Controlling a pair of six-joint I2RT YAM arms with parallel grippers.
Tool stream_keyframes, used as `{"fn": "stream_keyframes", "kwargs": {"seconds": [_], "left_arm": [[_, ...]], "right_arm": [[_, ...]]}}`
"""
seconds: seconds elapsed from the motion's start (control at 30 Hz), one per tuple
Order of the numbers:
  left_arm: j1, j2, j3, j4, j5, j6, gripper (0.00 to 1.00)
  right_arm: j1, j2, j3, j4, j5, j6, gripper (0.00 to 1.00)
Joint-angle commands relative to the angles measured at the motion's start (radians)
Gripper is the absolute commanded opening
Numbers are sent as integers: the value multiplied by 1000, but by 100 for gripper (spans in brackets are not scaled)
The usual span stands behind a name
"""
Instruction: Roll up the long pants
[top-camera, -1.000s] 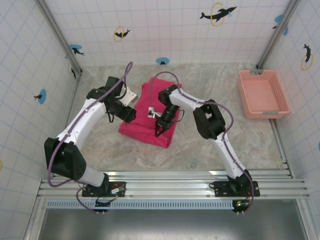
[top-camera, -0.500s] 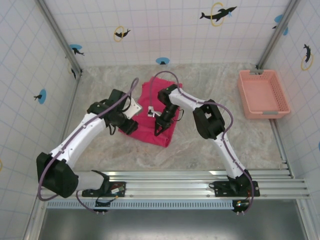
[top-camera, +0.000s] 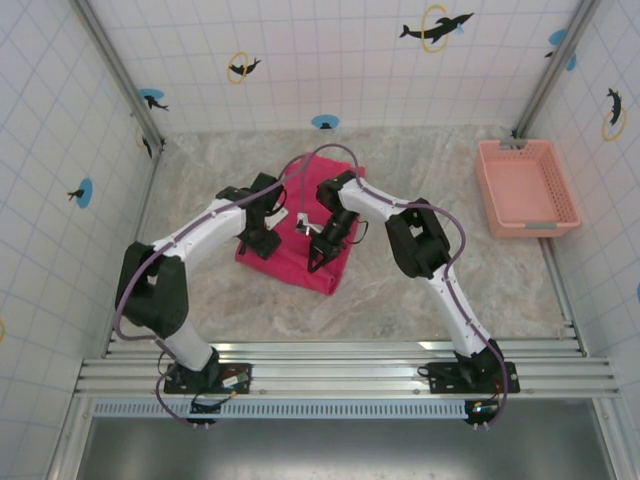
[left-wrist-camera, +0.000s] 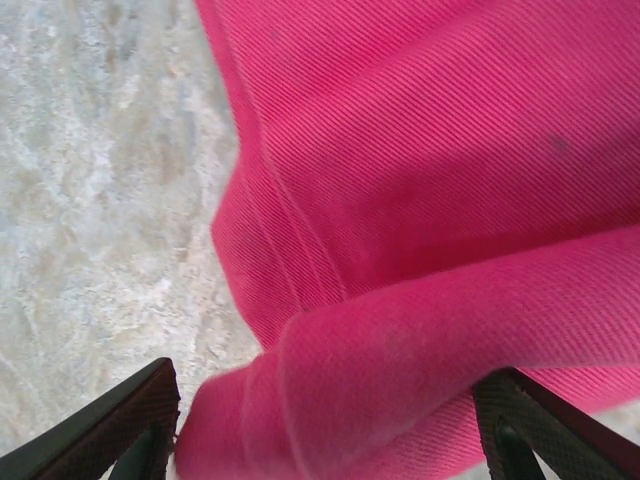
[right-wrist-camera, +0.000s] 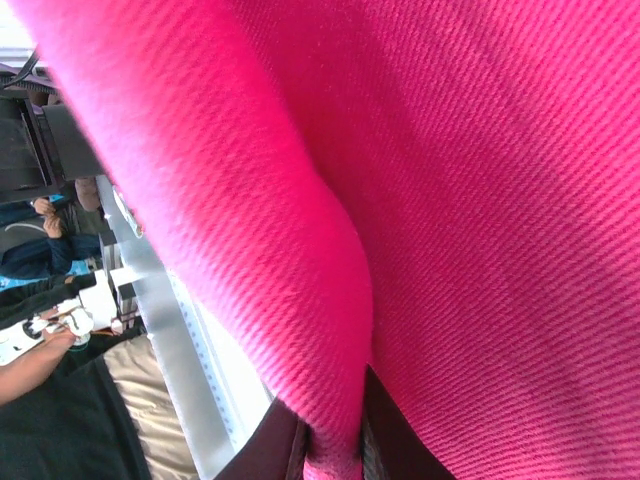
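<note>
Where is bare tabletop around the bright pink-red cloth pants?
Free: the strip between pants and near metal rail; the patch between right arm and pale pink plastic basket. Crowded: mid-pants, around left gripper and right gripper.

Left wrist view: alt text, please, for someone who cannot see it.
A rolled edge of the pink-red pants lies between the open left jaws, whose dark fingers show at the bottom corners. The rest of the pants lies flat above, the marbled table to the left.

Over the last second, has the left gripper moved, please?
Yes. The left gripper has swung right, toward the basket, away from the left wall.
</note>
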Motion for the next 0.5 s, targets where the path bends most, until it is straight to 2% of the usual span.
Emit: {"fn": "stream_keyframes", "kwargs": {"seconds": [0.0,0.13,0.33,0.47], "left_arm": [[24,66,71,-36,-104,-63,79],[56,134,105,-38,-98,-45,79],[74,174,94,-28,-79,-31,78],[74,187,82,-20,-65,-42,77]], "right_arm": [[-3,-8,-10,10,-7,-10,14],[-15,-20,-3,10,23,-12,17],[-61,-72,11,10,160,-15,38],[-92,-146,14,10,281,-31,44]]}}
